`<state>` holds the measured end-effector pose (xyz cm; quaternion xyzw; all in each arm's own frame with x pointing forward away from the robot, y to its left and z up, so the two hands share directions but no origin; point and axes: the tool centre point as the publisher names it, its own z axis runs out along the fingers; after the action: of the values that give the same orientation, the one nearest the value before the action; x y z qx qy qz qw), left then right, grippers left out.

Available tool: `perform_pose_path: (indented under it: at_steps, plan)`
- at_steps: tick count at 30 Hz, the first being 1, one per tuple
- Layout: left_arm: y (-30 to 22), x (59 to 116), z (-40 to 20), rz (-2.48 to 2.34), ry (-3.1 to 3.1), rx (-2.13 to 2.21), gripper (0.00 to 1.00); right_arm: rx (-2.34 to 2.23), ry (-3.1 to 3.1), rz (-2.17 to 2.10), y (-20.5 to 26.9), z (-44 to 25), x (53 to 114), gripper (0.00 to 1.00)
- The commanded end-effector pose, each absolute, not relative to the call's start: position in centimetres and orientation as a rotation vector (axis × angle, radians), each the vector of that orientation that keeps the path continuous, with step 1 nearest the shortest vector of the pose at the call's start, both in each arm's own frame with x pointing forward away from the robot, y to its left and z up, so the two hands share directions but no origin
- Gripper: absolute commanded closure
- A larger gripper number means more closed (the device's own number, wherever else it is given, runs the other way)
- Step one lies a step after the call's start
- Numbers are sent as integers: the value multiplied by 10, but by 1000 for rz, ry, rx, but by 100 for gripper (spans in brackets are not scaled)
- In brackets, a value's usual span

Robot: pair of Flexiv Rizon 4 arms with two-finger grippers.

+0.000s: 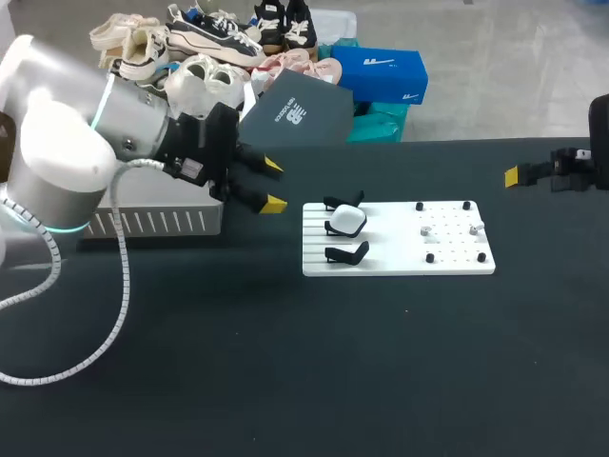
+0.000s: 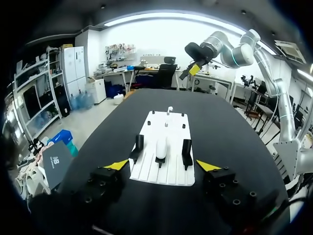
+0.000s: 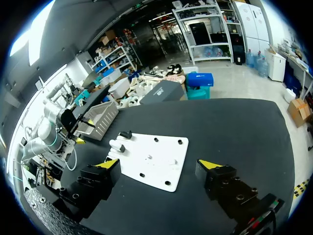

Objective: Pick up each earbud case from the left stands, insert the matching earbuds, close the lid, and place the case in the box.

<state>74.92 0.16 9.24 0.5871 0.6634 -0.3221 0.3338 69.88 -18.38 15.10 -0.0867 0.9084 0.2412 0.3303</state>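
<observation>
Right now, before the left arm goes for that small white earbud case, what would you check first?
1. Left gripper open and empty: ok.
2. Small white rounded earbud case seated between two black stands: ok.
3. Case straight ahead of the left gripper, path unobstructed: ok.
4. Case lid open or closed: cannot tell.
5. Earbuds on the flat white pegged board: too small, cannot tell.
6. Right gripper open, apart from the board: ok.
</observation>
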Motion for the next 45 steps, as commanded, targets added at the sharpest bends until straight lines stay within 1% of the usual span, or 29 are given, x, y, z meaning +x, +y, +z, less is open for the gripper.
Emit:
perform_pose_path:
  at_steps: [1,3,7,9,14,15,16,18,19,24,26,27,30,32,33,42,45]
  plan:
    - [-7,748,83,-836,1718,1510,15,-231,2374,637,-185,150,699,0]
    - [-10,749,81,-839,1709,1513,20,-231,2374,637,-185,150,699,0]
    - [-16,749,76,-841,1688,1516,22,-231,2374,637,-185,150,699,0]
    - [-20,748,73,-848,1679,1518,29,-231,2374,637,-185,150,699,0]
    - [-28,746,64,-872,1658,1545,26,-231,2374,637,-185,150,699,0]
    - [-29,746,63,-874,1657,1545,30,-231,2374,637,-185,150,699,0]
    - [-31,746,62,-878,1653,1549,31,-231,2374,637,-185,150,699,0]
    - [-34,746,60,-886,1649,1552,51,-231,2374,637,-185,150,699,0]
    - [-35,746,59,-890,1647,1555,52,-231,2374,637,-185,150,699,0]
    - [-43,746,53,-904,1636,1571,49,-231,2374,637,-185,150,699,0]
    - [-47,746,51,-909,1634,1577,41,-231,2374,637,-185,150,699,0]
    - [-49,746,50,-913,1632,1579,39,-231,2374,637,-185,150,699,0]
    - [-54,749,47,-922,1632,1579,44,-231,2374,637,-185,150,699,0]
    - [-56,750,46,-925,1634,1577,44,-231,2374,637,-185,150,699,0]
    - [-58,751,44,-928,1635,1577,48,-231,2374,637,-185,150,699,0]
    - [-64,753,33,-935,1639,1585,42,-231,2374,637,-185,150,699,0]
    - [-65,753,32,-942,1640,1586,43,-231,2374,637,-185,150,699,0]
